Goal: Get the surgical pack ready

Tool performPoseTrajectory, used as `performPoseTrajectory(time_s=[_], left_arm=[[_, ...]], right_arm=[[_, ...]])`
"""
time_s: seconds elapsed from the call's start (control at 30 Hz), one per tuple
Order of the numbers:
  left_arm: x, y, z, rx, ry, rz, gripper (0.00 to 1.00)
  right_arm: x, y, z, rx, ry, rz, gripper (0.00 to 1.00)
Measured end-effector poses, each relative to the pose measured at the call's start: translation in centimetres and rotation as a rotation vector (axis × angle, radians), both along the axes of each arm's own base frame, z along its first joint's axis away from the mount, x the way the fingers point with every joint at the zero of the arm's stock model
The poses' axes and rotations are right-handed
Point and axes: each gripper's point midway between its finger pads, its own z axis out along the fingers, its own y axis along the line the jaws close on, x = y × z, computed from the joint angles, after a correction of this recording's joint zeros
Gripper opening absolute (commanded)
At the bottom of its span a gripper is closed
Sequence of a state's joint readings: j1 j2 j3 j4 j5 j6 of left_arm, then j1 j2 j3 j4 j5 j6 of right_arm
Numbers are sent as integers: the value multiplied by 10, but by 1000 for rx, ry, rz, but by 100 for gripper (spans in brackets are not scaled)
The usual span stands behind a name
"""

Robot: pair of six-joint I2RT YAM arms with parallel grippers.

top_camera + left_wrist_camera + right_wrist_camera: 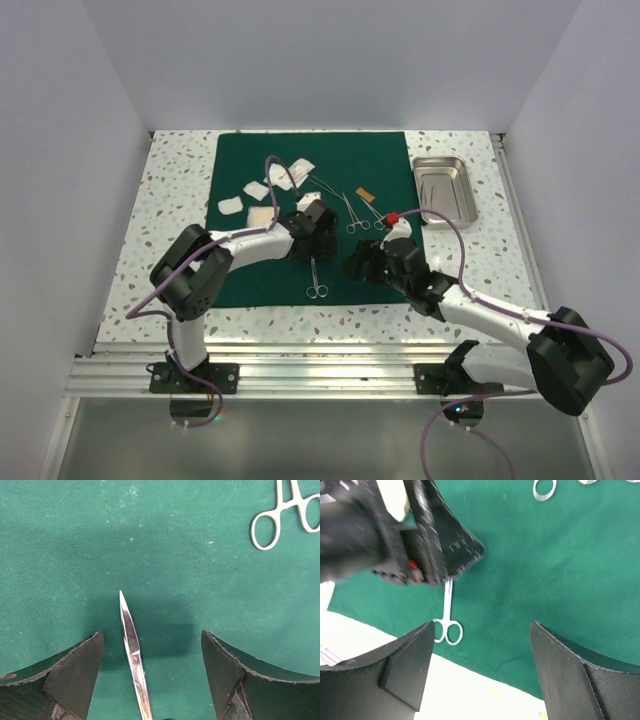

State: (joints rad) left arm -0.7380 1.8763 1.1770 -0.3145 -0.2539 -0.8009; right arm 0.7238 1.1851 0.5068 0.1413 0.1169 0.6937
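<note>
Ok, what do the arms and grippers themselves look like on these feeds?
The left arm and right arm both have white links and bulky black joints, each trailed by a lilac cable. The left gripper and right gripper carry matte black wedge-shaped fingers with scuffed edges.

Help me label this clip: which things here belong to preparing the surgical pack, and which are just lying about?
Belong to the job:
- green drape
- steel tray
- scissors
- forceps
- gauze pads

Lying about:
- small orange strip on the drape, purpose unclear
- speckled table, only the support
</note>
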Motion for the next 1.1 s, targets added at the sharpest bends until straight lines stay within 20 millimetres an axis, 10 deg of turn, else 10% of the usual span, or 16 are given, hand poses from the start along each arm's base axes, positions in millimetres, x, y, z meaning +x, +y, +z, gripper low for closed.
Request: performPoseTrajectory(time_s=[0.37,0.9,1.03,1.1], left_arm=[[-3,-4,-9,210,3,-1,66],[-4,3,-12,192,-37,3,0],[-3,1,-12,169,-34,-7,0],[-3,0,-12,159,-32,-12,19]], right_arm=[[8,-12,9,7,-33,-45,80],[-6,4,-28,-2,81,54,72],[-15,17,-35,7,125,118,72],[-18,28,-31,21,131,157,72]])
